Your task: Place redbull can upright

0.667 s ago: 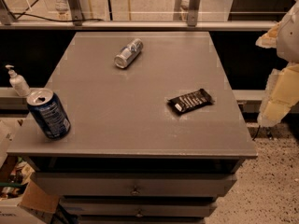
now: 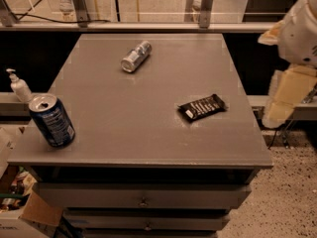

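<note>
Where the table [image 2: 124, 138] starts on the left, a pump bottle [image 2: 18, 86] stands just off its edge, and a dark-blue soda can [image 2: 52, 121] sits upright at the front corner. Toward the back, the redbull can [image 2: 136, 56] lies on its side. A black snack bar [image 2: 201, 107] lies right of centre. The gripper [image 2: 290, 90] hangs beyond the right edge, and it is open.

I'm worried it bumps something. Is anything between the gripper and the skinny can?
Nothing visible. The pale gripper hangs beyond the grey table's right edge; the slim silver-and-blue redbull can lies sideways farther back. The black snack bar sits nearer the front.
</note>
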Controlling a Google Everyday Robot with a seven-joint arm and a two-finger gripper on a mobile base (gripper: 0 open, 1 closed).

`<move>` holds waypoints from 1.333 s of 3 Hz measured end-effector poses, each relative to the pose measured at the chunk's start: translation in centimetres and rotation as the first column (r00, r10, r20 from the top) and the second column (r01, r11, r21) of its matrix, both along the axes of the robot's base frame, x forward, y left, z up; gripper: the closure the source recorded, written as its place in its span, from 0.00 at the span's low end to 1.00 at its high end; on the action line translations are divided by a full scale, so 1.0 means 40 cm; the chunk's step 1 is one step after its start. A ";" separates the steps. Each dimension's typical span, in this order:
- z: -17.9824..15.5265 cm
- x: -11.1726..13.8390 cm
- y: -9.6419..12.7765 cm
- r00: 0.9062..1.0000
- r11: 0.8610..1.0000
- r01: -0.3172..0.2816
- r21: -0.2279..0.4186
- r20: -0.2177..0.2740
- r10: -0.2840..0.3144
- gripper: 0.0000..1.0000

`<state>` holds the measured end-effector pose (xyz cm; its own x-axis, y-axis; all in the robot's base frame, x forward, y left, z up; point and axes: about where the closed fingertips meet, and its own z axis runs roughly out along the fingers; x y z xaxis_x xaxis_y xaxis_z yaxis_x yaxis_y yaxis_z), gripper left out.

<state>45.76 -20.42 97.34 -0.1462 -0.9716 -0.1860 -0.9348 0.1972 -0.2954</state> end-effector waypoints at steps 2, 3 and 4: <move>-0.049 0.222 0.096 0.946 0.947 -0.311 -0.075 0.069 0.316 0.00; -0.062 0.360 0.149 0.889 0.888 -0.439 -0.138 0.077 0.451 0.00; -0.062 0.360 0.149 0.889 0.888 -0.439 -0.138 0.077 0.451 0.00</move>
